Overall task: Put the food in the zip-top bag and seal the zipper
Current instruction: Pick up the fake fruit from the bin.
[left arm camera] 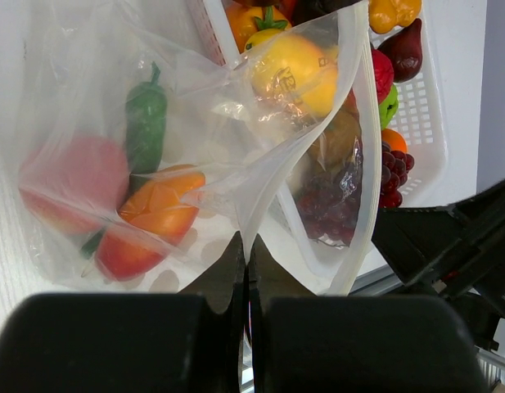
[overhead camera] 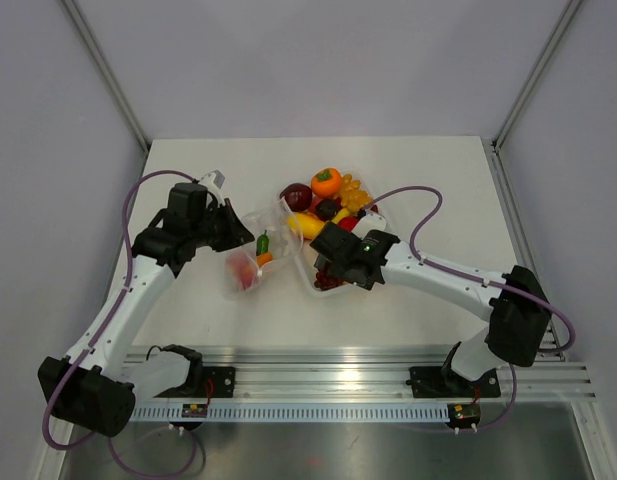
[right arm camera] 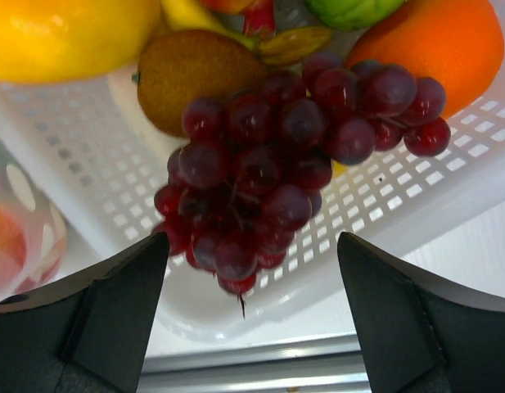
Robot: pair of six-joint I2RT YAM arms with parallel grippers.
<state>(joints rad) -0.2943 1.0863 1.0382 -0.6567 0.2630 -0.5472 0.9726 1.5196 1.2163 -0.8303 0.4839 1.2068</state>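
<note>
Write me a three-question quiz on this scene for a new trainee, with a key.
1. True or false: the right gripper is shut on the purple grapes.
2. What is the left gripper pinching? A) an edge of the zip-top bag B) a spoon C) a cup
3. Short answer: which green piece is already inside the bag?

Key
1. False. Its jaws stand open, one on each side of the bunch.
2. A.
3. The green pepper.
</note>
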